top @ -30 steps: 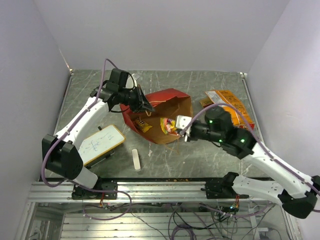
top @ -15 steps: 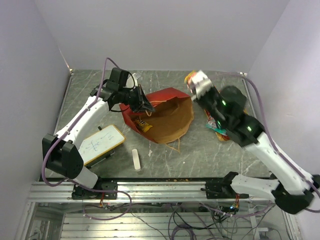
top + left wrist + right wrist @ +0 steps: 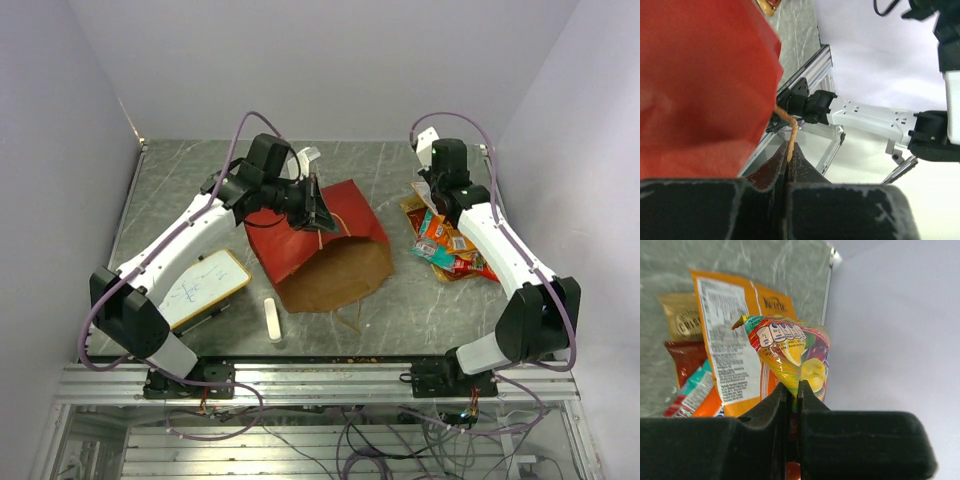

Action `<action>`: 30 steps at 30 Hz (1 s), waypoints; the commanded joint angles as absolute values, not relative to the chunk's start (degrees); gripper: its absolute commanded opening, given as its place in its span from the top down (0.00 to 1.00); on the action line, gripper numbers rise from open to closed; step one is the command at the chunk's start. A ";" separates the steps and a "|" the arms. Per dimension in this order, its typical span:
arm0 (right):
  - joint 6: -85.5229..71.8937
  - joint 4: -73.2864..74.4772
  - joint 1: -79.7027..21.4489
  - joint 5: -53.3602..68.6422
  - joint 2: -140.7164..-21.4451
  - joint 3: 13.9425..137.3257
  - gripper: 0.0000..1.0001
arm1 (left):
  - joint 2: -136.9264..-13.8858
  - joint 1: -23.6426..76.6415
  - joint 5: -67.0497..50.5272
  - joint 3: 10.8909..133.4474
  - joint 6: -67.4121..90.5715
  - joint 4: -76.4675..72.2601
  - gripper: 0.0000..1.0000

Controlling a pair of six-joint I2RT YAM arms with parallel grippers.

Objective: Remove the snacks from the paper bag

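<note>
Looking first at the right gripper (image 3: 790, 390), we see its jaws pressed almost together on the lower edge of one colourful packet (image 3: 800, 352). The packet stands up from the fingertips, with its long axis in line with the fingers. Beyond it, in the direction the jaws point, the other snacks (image 3: 455, 248) lie in a loose heap on the table (image 3: 180, 190) at the far right, well apart from the paper bag (image 3: 300, 232). An orange packet (image 3: 722, 350) of this heap appears just beside the held one in the wrist view; whether they touch we cannot tell. The held packet is therefore already over its place. We judge that the coming move needs only an opening of the jaws, perhaps after a small lowering, and no travel to the side.

The left gripper (image 3: 787, 156) is fully closed on the tan handle (image 3: 791, 131) of the bag and seems to hold that rim up. The bag lies with its brown inside turned to the near edge, between the two arms but nearer to the left one. In the top view we see no packet in the opening, though its depth is hidden.
</note>
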State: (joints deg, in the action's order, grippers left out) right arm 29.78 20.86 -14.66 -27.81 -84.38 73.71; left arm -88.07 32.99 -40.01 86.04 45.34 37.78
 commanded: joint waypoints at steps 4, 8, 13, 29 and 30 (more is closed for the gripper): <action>29.93 12.66 -11.18 -29.38 -84.80 66.24 1.00 | -88.06 34.15 -35.01 90.66 39.77 47.82 0.93; 31.45 8.39 -10.92 -30.40 -85.88 62.80 1.00 | -84.87 34.18 -34.58 86.28 41.85 46.31 0.93; 28.21 6.77 -10.95 -28.18 -87.97 60.44 1.00 | -82.89 34.18 -32.97 85.13 42.48 46.93 0.93; 17.80 20.39 -11.07 -12.84 -75.46 63.22 0.36 | -84.33 34.12 -32.41 88.47 41.84 47.43 0.93; 17.13 21.13 -11.14 -11.25 -73.46 63.09 0.33 | -84.32 34.18 -32.26 87.89 42.36 46.18 0.93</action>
